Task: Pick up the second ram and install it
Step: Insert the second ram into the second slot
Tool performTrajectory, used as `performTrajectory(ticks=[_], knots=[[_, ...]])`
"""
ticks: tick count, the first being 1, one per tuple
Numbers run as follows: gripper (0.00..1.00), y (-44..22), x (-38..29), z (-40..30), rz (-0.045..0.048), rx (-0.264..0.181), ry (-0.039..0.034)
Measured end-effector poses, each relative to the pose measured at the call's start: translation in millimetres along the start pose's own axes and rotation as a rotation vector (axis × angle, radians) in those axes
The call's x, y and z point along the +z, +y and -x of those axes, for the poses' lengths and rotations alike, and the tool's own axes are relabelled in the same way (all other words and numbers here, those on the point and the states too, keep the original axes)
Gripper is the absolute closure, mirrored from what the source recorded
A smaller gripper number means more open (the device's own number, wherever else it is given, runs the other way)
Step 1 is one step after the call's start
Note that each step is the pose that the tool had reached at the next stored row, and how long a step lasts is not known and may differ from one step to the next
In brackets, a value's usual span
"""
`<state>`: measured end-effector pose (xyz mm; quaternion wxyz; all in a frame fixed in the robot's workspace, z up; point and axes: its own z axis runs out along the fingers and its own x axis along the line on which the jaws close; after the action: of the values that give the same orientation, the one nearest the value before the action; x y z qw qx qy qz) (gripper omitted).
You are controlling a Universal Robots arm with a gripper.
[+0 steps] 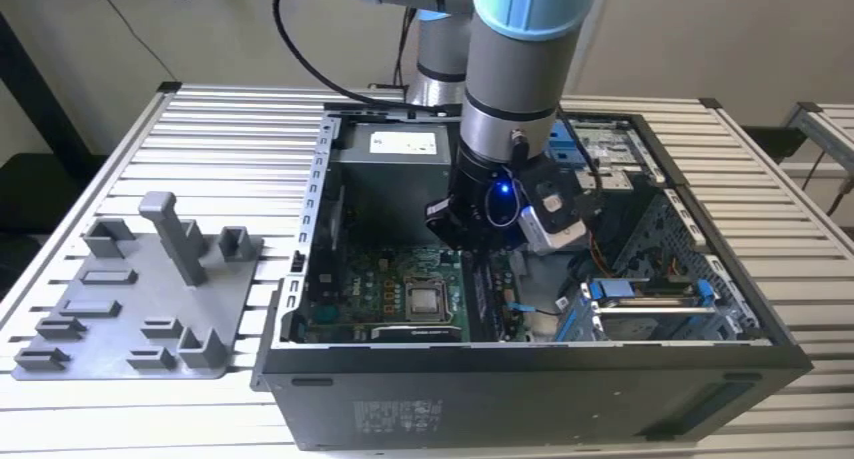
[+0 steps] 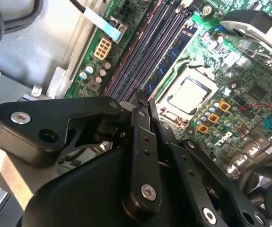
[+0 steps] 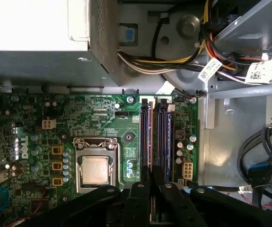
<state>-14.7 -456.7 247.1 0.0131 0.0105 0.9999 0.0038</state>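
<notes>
1. The second ram point(image 2: 178, 45) stands on edge in the memory slot nearest the processor socket point(image 3: 97, 169). Its long axis lies along the slot, parallel to the motherboard point(image 3: 102, 123) edge that borders the bare metal case floor. One end points at the power supply point(image 3: 31, 28) and the other lies under the fingertips.
2. The gripper point(image 2: 143, 97) sits low over that slot. Its black fingers point(image 2: 140, 137) are drawn almost together at the stick's near end. I cannot tell whether they clamp it or only rest against it.
3. The open computer case point(image 1: 534, 364) lies on its side on the slatted metal table point(image 1: 227, 129). It holds the green board, the boxy grey power supply at its far edge, and a bundle of coloured cables point(image 3: 173, 59).
4. The other slots point(image 3: 166, 137) are long, narrow and dark purple. The socket is a square with a shiny metal frame.
5. A grey plastic fixture tray point(image 1: 120, 309) with blocks and upright posts sits near the table's edge, at the exterior view's left, apart from the case.
</notes>
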Motion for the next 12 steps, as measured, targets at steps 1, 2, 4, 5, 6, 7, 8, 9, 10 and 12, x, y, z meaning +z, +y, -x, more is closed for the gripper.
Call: performTrajectory(ticks=[1,2,4,5,6,7,8,9,10,12], knots=[[0.86,0.0,0.0,-0.1,-0.0001,0.000,0.0014],[0.86,0.0,-0.1,-0.3,-0.0002,0.000,0.0023],[0.86,0.1,0.8,-0.4,0.0004,0.000,0.0032],[0.86,0.1,1.6,-0.5,0.0005,0.000,0.0036],[0.86,0.1,2.5,-0.5,0.0002,0.000,0.0039],[0.86,0.1,3.7,-0.6,0.0002,0.000,0.0040],[0.86,0.1,5.0,-0.6,0.0001,0.000,0.0042],[0.86,0.3,6.6,-0.6,0.0001,0.000,0.0045],[0.86,0.5,8.4,-0.6,0.0001,0.000,0.0048],[0.86,0.9,11.9,-0.8,0.0002,0.000,0.0055]])
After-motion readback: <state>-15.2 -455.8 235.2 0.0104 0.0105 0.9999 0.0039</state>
